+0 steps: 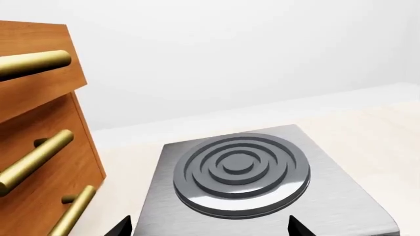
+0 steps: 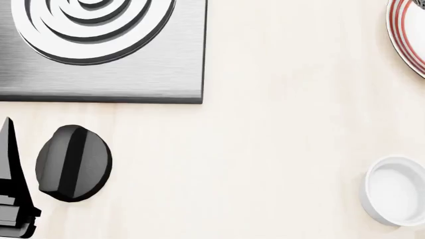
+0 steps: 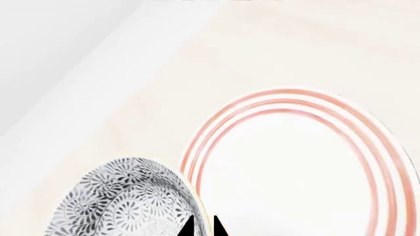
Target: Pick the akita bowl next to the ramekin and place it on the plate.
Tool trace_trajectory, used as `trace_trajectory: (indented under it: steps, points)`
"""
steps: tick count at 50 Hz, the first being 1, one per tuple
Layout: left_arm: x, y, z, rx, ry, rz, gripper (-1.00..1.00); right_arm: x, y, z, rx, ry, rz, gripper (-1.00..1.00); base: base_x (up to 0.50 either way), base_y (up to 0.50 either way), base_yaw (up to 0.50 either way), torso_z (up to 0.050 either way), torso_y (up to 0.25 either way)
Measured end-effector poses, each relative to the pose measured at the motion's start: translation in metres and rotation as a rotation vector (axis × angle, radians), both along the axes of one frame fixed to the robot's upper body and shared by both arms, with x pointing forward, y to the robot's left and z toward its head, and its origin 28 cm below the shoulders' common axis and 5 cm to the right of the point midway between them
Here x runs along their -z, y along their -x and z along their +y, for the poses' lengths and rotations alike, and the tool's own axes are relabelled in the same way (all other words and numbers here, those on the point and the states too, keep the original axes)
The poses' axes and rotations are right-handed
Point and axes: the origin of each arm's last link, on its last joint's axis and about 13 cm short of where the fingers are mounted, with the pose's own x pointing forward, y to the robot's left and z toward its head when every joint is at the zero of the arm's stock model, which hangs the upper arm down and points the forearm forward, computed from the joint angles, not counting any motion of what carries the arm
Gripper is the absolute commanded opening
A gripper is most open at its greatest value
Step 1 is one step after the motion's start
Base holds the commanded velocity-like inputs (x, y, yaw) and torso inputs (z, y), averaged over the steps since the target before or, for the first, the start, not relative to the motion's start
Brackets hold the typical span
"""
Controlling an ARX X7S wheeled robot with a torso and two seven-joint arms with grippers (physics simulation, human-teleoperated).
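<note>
Grey-speckled bowl (image 3: 128,199) is sitting in the right wrist view with the right gripper (image 3: 202,227) clamping its rim, fingertips close together, right beside the red-ringed plate (image 3: 295,167) on the pale counter (image 2: 279,124). Ramekin (image 2: 396,190) is showing at the head view's lower right, plate edge at upper right. Left gripper (image 1: 208,227) is hanging spread apart over the stove burner (image 1: 241,169), near wooden drawers (image 1: 39,137).

The head view looks straight down, close; it shares the burner (image 2: 93,27) with the left wrist, the plate (image 2: 408,37) with the right.
</note>
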Motion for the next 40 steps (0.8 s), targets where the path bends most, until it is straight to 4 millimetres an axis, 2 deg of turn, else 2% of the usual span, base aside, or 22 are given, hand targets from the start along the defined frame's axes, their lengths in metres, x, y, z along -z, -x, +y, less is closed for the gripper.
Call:
trace_trajectory:
  steps: [11, 40]
  points:
    - [0.001, 0.000, 0.000, 0.000, -0.002, 0.002, 1.00, 0.001, 0.000, -0.005, 0.016, -0.011, 0.001, -1.00, 0.00, 0.00, 0.00, 0.001, 0.000]
    - [0.001, 0.001, 0.001, -0.004, -0.010, 0.004, 1.00, 0.003, -0.014, -0.019, 0.070, -0.036, 0.025, -1.00, 0.00, 0.00, 0.00, 0.000, 0.001]
